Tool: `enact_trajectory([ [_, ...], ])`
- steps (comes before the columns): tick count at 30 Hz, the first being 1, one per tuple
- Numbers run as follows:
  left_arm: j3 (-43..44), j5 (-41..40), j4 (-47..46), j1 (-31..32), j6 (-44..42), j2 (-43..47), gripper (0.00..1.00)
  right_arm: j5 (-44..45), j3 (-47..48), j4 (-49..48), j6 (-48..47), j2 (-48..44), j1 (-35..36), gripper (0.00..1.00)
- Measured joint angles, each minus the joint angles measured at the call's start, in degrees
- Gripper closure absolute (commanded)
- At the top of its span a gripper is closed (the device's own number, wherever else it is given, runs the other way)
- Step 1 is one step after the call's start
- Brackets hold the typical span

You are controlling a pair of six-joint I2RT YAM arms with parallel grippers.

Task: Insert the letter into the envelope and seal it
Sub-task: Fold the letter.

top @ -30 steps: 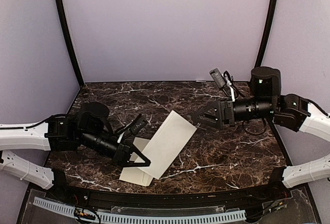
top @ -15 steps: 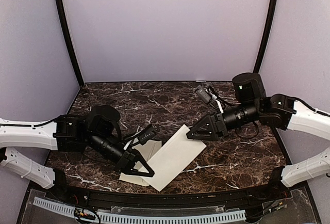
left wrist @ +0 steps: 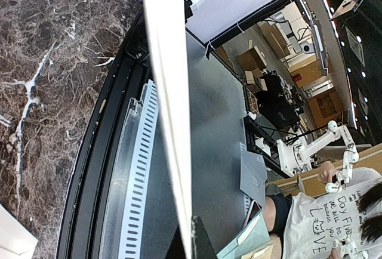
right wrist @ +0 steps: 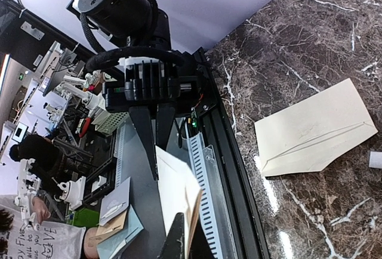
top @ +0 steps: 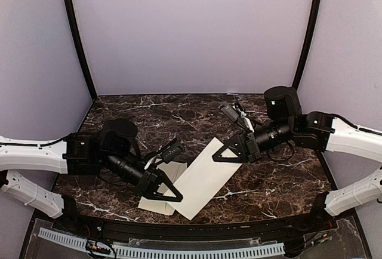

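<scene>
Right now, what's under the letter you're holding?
The envelope lies on the table under the letter's near end, flap open. From above, the letter covers the envelope's right side, so anything there can't be seen.

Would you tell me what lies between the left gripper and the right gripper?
A long cream sheet, with the left gripper and right gripper shut on its ends; the top view shows it.

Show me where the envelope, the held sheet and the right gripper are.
envelope (right wrist: 310,128): right wrist view, middle of its face.
held sheet (top: 203,178): top external view, its middle.
right gripper (top: 216,159): top external view, midway between its fingertips.
</scene>
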State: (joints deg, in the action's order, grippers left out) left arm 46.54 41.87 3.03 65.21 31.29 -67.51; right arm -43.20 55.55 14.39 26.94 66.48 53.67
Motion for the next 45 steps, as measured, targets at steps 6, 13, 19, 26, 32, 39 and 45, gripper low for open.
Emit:
enact_trajectory([
  [6,0.0,-4.6,-0.8,0.1,1.3,0.7,0.28,2.1,-0.1,-0.2,0.4,-1.2,0.0,1.00],
  [13,-4.7,-21.0,-8.3,0.1,5.5,10.3,0.15,12.8,-6.7,-12.0,7.9,-11.5,0.0,1.00],
  [19,-8.8,-31.7,-20.1,0.1,10.0,14.6,0.14,20.8,-13.0,-28.6,14.6,-14.4,0.2,1.00],
  [26,-7.5,-32.7,-27.4,0.1,12.8,10.5,0.14,24.3,-12.2,-39.8,16.0,-9.7,2.6,1.00],
  [32,-7.5,-32.7,-32.1,0.1,15.2,8.7,0.31,25.4,-12.2,-43.9,17.2,-8.2,3.7,1.00],
  [39,-7.7,-33.3,-38.7,0.1,17.4,8.5,0.61,26.1,-12.3,-45.7,18.0,-8.2,3.7,1.00],
  [45,-8.3,-34.3,-39.9,0.1,18.3,8.5,0.97,26.5,-12.3,-45.5,18.2,-8.2,3.7,1.00],
])
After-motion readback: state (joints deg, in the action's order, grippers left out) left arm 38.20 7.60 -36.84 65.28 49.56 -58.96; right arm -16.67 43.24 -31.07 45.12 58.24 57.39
